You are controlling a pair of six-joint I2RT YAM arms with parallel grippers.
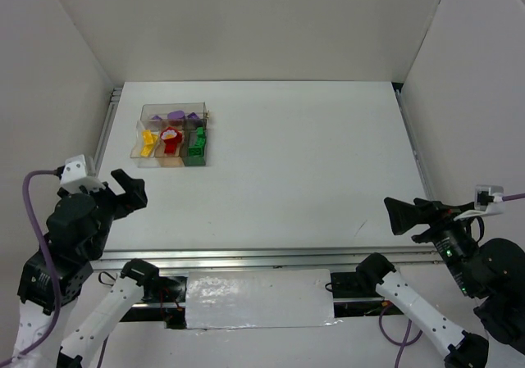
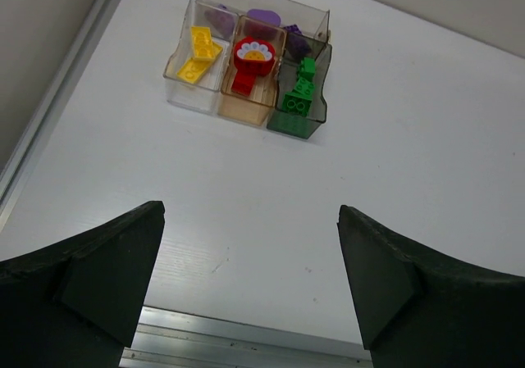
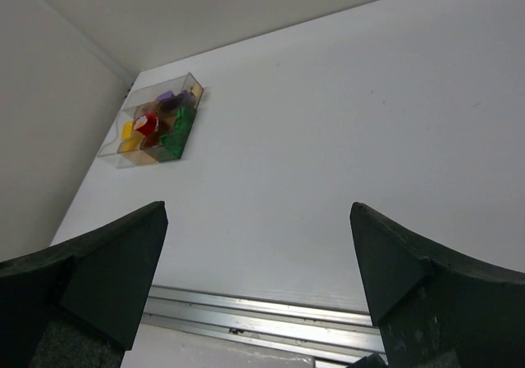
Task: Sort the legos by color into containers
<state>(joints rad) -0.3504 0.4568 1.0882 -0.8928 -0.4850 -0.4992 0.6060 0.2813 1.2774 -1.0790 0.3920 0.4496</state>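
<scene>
Fingers on both my arms are spread fully open and empty: left fingers (image 2: 98, 278) and right fingers (image 3: 98, 274), both well apart from the one clear box (image 2: 176, 85) on the worktop (image 2: 394, 163). Its three front compartments hold two yellow legos (image 2: 199, 50), stacked red legos (image 2: 250, 63) and three green legos (image 2: 300, 85). Purple legos (image 2: 264, 15) lie in the compartment behind.
</scene>
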